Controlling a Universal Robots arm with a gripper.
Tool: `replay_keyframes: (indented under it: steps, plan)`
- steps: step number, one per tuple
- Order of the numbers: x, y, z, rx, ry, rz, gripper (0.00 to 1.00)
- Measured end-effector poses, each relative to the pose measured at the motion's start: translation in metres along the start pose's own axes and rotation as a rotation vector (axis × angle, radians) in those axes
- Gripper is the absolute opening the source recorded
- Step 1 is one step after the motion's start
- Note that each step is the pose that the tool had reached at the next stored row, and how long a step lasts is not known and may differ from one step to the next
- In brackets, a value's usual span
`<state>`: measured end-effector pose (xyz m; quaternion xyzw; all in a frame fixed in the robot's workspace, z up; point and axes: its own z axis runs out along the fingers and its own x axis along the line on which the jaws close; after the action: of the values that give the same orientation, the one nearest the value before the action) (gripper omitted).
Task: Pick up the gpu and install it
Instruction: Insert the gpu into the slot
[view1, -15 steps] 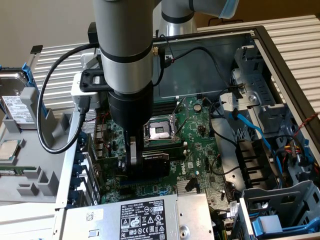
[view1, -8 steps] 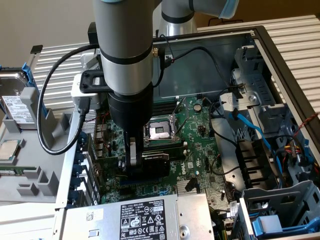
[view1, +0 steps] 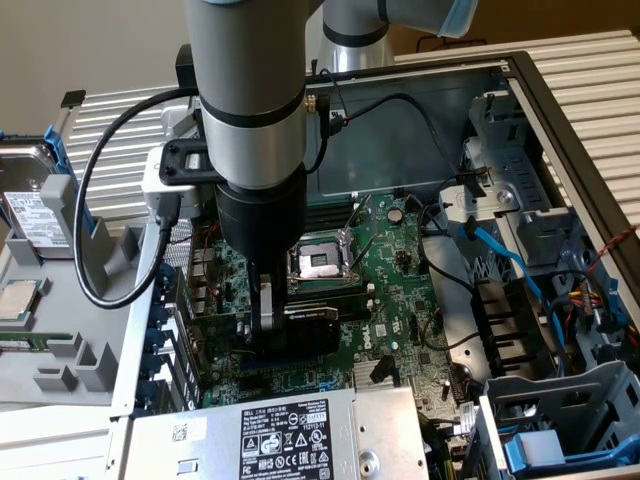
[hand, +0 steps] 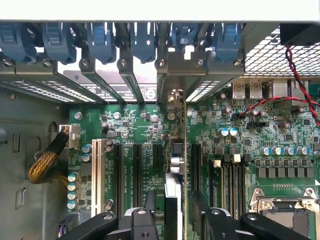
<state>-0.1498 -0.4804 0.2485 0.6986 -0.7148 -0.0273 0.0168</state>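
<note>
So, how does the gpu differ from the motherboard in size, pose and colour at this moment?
Size: the gpu is a small card; the motherboard is far larger.
Pose: the gpu stands on edge on the motherboard, which lies flat.
Colour: the gpu shows a black face in the exterior view; the motherboard is green.
Both sit inside the computer case.

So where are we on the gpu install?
Done: the gpu stands on edge in a slot on the motherboard, with its bracket at the rear slot openings. In hand: the claw straddles the card, jaws open, apparently not gripping it. Left: the claw is not yet clear of the card, and I cannot tell whether the card is fully seated.
</note>
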Motion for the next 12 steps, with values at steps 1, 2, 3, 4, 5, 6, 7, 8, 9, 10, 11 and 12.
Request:
replay_keyframes:
  steps: [1,2,3,4,5,6,7,8,9,10,11,12]
  plan:
    - [0.0,0.0,0.0,0.0,0.0001,0.0,0.41]
    - [0.0,0.0,0.0,0.0,0.0,0.0,0.41]
    - [0.0,0.0,0.0,0.0,0.0,0.0,0.41]
    - [0.0,0.0,0.0,0.0,0.0,0.0,0.41]
    - [0.0,0.0,-0.0003,-0.0001,0.0001,0.0,0.41]
    - [0.0,0.0001,-0.0011,-0.0003,0.0004,0.0,0.41]
    - [0.0,0.0001,-0.002,0.0,0.0001,0.0,0.41]
    - [0.0,0.0002,-0.0034,0.0001,0.0001,0.0,0.41]
    - [0.0,0.0003,-0.0054,0.0001,0.0,0.0,0.41]
    - [0.0,0.0005,-0.0084,0.0002,0.0,0.0,0.41]
    - [0.0,0.0008,-0.012,0.0002,-0.0001,0.0,0.41]
    - [0.0,0.001,-0.0155,0.0003,-0.0003,0.0,0.41]
